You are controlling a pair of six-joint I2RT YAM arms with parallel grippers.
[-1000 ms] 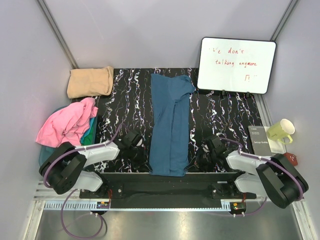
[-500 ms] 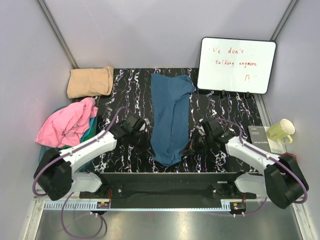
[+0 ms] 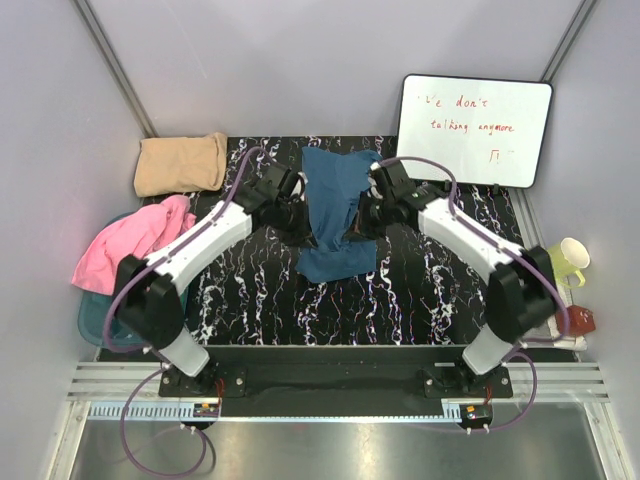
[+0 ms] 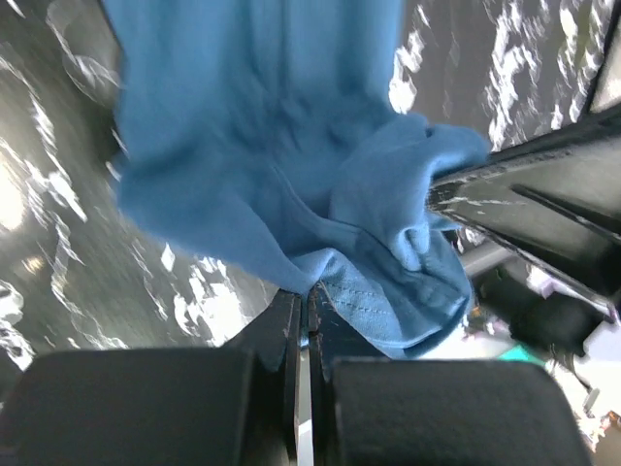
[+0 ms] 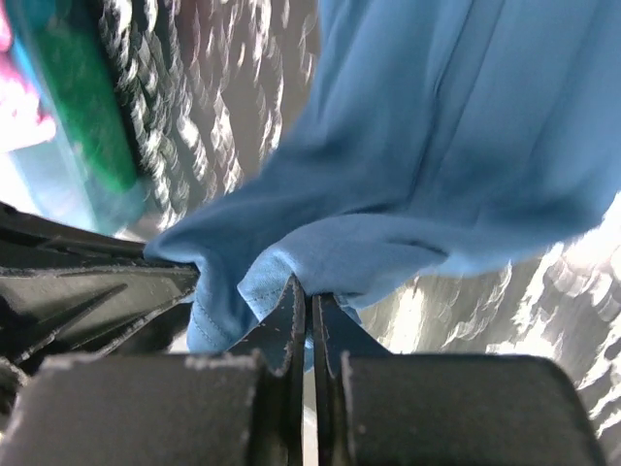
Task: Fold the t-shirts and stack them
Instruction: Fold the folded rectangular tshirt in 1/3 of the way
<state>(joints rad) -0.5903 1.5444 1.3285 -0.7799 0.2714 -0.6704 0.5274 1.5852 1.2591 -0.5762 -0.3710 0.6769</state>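
One blue t-shirt (image 3: pixel 335 190), one tan t-shirt (image 3: pixel 180 165), one pink t-shirt (image 3: pixel 130 250), one green t-shirt (image 5: pixel 85 109), one whiteboard (image 3: pixel 473 130) and one mug (image 3: pixel 566 262) are counted.

The only writing that can be read is on the whiteboard (image 3: pixel 475 130), which stands propped at the far right corner of the surface (image 3: pixel 250 290). It is handwritten in red marker on two lines. The upper line reads "…e don't", with its first letter too faint to make out. The lower line reads "talking anymore". Beneath them, toward the right, is a small red mark too small to decipher.
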